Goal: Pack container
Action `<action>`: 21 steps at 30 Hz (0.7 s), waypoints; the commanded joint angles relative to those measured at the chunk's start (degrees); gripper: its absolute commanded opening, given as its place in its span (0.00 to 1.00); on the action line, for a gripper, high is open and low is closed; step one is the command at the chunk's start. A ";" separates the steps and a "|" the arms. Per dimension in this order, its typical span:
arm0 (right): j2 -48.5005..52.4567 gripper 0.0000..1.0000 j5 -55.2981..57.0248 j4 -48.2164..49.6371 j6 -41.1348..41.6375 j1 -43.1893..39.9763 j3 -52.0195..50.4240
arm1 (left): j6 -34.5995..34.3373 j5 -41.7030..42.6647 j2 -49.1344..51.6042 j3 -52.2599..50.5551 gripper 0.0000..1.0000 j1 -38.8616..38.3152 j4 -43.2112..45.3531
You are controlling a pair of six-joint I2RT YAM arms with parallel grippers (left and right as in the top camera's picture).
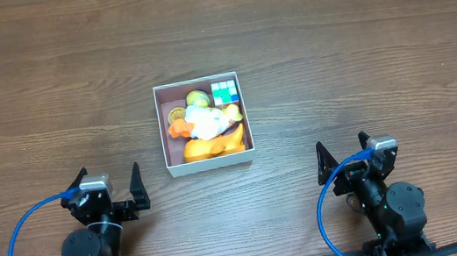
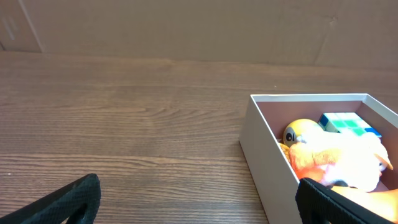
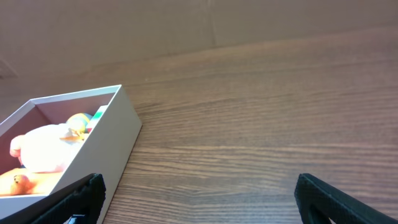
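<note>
The container point(image 1: 163, 128), a shallow square white box with a pinkish inside, sits on the wooden table near the middle. In it lie a white and orange soft toy point(image 1: 207, 124), an orange toy point(image 1: 213, 146), a yellow round toy point(image 1: 196, 98) and a green, blue and white cube point(image 1: 226, 92). The container also shows at the right of the left wrist view point(image 2: 267, 155) and at the left of the right wrist view point(image 3: 109, 146). My left gripper point(image 1: 109, 181) is open and empty, in front of the box to its left. My right gripper point(image 1: 342, 150) is open and empty, in front to its right.
A brown cardboard wall point(image 2: 186, 28) stands behind the table's far edge. Blue cables point(image 1: 21, 235) loop beside both arm bases at the front edge.
</note>
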 commanded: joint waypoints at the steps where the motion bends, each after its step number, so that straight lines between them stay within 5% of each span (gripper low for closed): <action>1: -0.81 1.00 1.46 0.28 -2.36 -0.72 -0.28 | 1.51 0.79 -0.48 -0.17 1.00 0.31 0.07; 21: -4.50 1.00 1.49 0.48 -1.92 -3.13 -0.31 | 1.51 0.79 -0.48 -0.17 1.00 0.31 0.07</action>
